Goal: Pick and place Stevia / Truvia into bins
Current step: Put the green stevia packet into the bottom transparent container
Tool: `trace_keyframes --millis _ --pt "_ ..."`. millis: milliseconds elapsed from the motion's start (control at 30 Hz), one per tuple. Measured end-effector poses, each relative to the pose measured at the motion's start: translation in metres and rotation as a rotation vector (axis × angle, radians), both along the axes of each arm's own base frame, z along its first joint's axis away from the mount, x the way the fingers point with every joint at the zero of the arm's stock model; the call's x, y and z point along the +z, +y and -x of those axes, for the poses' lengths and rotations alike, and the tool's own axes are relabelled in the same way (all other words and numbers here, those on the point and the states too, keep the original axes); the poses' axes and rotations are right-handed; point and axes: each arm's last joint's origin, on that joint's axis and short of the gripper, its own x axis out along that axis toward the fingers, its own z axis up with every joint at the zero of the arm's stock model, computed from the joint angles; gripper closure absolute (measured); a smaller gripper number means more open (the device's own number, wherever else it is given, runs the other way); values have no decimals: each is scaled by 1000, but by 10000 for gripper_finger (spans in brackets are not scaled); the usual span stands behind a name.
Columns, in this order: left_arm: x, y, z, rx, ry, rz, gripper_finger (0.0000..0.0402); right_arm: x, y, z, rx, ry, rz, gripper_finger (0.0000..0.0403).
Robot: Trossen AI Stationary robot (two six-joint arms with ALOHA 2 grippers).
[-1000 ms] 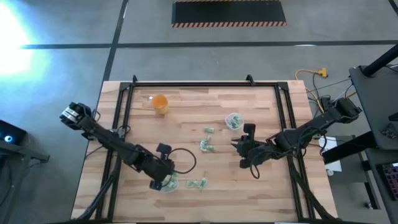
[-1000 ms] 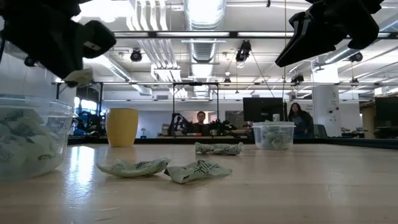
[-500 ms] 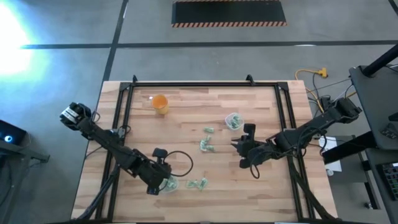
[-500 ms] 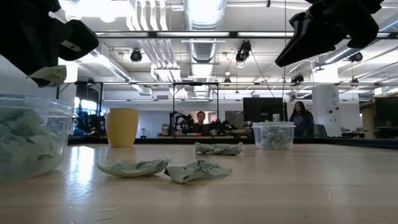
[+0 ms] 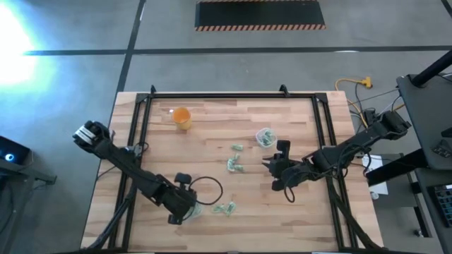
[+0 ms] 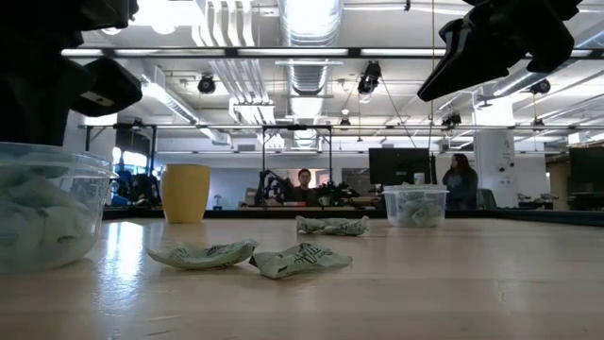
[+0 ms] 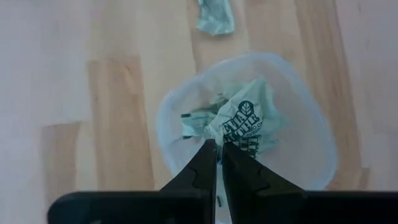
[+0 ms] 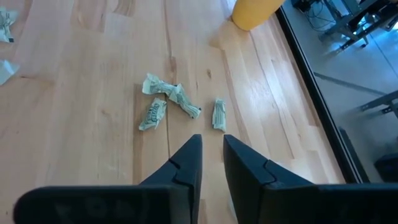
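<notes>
My left gripper [image 5: 185,205] [image 7: 218,149] points down into the near clear cup [image 5: 193,209] [image 7: 305,118], shut on a pale green and white Stevia sachet [image 7: 245,121]. That cup holds several other sachets and shows at the left of the low view [image 6: 42,217]. Loose sachets lie flat on the wood [image 5: 226,209] [image 5: 234,166] [image 5: 236,147]. The far clear cup [image 5: 265,137] [image 6: 413,205] also holds sachets. My right gripper [image 5: 269,168] [image 8: 212,148] hovers above the table right of the middle sachets, open by a narrow gap and holding nothing. My left gripper pinches the printed sachet by its edge [image 7: 231,138] between its two fingertips [image 7: 208,152], coming from above and pointing down. The sachet sits inside the cup's mouth, over the sachets lying there. I cannot tell whether it rests on them.
An orange cup [image 5: 182,118] [image 6: 186,193] stands near the table's far left. A dark frame [image 5: 212,96] borders the wood on its far, left and right sides. Bare wood lies along the near edge and around the far cup. People sit in the room beyond [image 6: 304,182].
My left gripper, holding the sachet, has moved toward the table's near edge over the near cup and come down. The sachet hung in plain sight below the fingers in the low view before; now it is down at the cup's mouth.
</notes>
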Motion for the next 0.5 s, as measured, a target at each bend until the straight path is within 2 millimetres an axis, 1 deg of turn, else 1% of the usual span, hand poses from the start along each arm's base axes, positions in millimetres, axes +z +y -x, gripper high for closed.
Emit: trace_keyframes --millis 167,400,500 --pt "-3 -2 -2 -5 13 10 400 0 0 0 -1 0 -1 349" --pt "0 -1 -2 3 -9 6 399 0 0 0 -1 0 -1 348" --pt "0 -1 -2 3 -7 4 384 -1 0 0 -2 0 -1 349"
